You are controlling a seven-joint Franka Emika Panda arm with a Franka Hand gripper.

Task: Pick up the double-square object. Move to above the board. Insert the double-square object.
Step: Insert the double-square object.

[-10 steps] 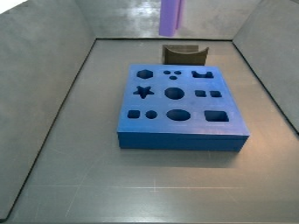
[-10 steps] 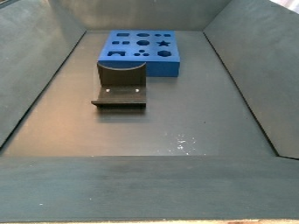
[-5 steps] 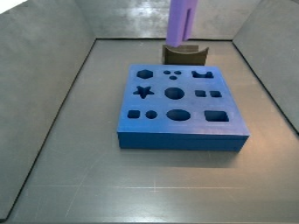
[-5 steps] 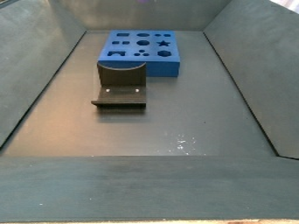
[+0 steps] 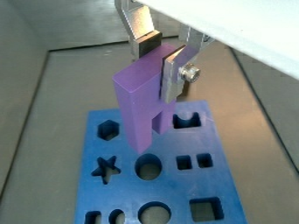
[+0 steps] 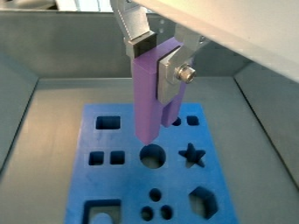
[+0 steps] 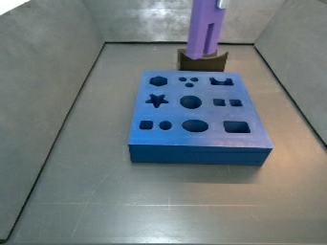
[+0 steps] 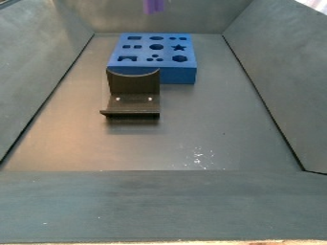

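Observation:
My gripper [image 5: 160, 59] is shut on the upper part of the double-square object [image 5: 143, 101], a tall light-purple stepped block that hangs upright. The same hold shows in the other wrist picture, with the gripper [image 6: 158, 58] clamped on the block [image 6: 149, 87]. Below it lies the board [image 5: 176, 185], a thick blue slab with dark cut-outs, also seen under the block as the board [image 6: 128, 187]. In a side view the block [image 7: 205, 29] hangs clear above the far end of the board [image 7: 255, 140]. Only the block's lower tip [image 8: 155, 5] shows above the board [image 8: 160, 75].
A dark brown U-shaped holder [image 7: 207, 61] stands just beyond the board's far edge, and shows as the holder [image 8: 132, 96] on the grey floor beside the board. Sloped grey walls [image 7: 52, 105] enclose the bin on all sides.
The purple block has come down and over toward the board; more of its length shows in a side view, and its tip has entered the other one.

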